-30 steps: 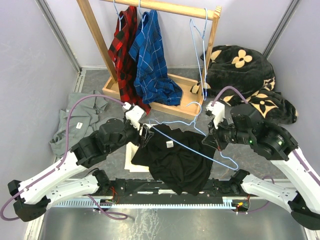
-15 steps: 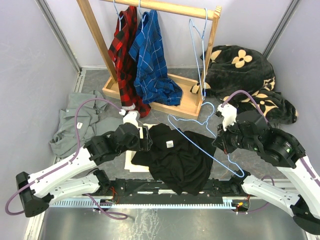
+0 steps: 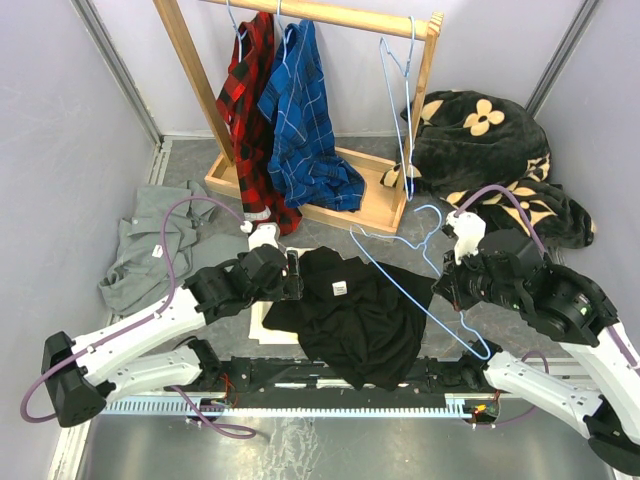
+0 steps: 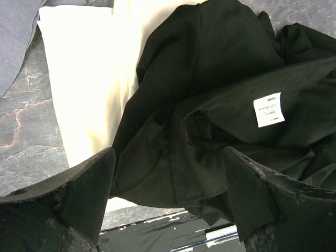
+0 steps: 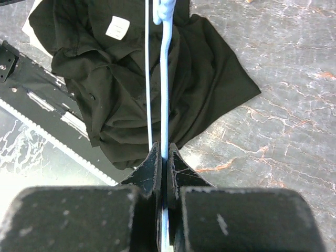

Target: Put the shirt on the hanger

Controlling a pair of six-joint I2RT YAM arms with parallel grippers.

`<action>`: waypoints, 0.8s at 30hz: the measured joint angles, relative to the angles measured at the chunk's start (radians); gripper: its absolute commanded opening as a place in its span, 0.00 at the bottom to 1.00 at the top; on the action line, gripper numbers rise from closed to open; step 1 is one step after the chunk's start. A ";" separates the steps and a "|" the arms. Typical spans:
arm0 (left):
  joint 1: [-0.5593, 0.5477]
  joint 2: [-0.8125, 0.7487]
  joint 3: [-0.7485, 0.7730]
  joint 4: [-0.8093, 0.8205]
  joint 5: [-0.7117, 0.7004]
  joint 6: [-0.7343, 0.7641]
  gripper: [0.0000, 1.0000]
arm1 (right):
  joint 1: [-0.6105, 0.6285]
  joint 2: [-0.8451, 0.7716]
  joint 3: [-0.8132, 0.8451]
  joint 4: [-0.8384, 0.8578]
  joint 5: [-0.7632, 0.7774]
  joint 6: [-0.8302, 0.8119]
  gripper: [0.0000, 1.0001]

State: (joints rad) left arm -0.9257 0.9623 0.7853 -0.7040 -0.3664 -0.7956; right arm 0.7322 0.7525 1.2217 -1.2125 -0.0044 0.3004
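Observation:
The black shirt (image 3: 350, 325) lies crumpled on the table near the front, its white collar label (image 3: 340, 289) facing up. My left gripper (image 3: 293, 277) hovers open over the shirt's left edge; in the left wrist view its fingers straddle dark folds (image 4: 210, 105) without gripping them. My right gripper (image 3: 455, 290) is shut on the light-blue wire hanger (image 3: 398, 280), which slants over the shirt's right side with its hook toward the back. In the right wrist view the hanger wire (image 5: 164, 79) runs straight out from the shut gripper (image 5: 163, 149) above the shirt (image 5: 121, 79).
A wooden rack (image 3: 190, 60) at the back holds a red plaid shirt (image 3: 248, 90), a blue plaid shirt (image 3: 300, 110) and a spare hanger (image 3: 403, 80). A grey shirt (image 3: 150, 240) lies left, a flowered black blanket (image 3: 490, 150) right. A cream cloth (image 4: 79, 79) lies under the black shirt.
My left gripper has opened wider and settled over the shirt's left edge. The right arm has drawn the hanger to the right, so its left end has shifted right along the shirt's back edge.

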 measured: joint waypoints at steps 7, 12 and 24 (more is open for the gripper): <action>0.000 -0.028 -0.002 0.041 -0.019 0.003 0.99 | 0.000 -0.003 0.000 0.001 0.039 0.026 0.00; 0.000 -0.052 -0.002 0.079 -0.053 0.003 0.93 | 0.000 0.011 -0.003 0.009 0.044 0.053 0.00; 0.000 -0.024 -0.036 0.129 -0.041 -0.053 0.73 | 0.000 -0.039 -0.014 0.024 0.128 0.056 0.00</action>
State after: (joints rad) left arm -0.9260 0.9382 0.7494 -0.5747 -0.4072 -0.8482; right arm 0.7322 0.7136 1.2076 -1.1885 0.1234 0.3561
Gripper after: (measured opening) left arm 0.777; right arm 0.024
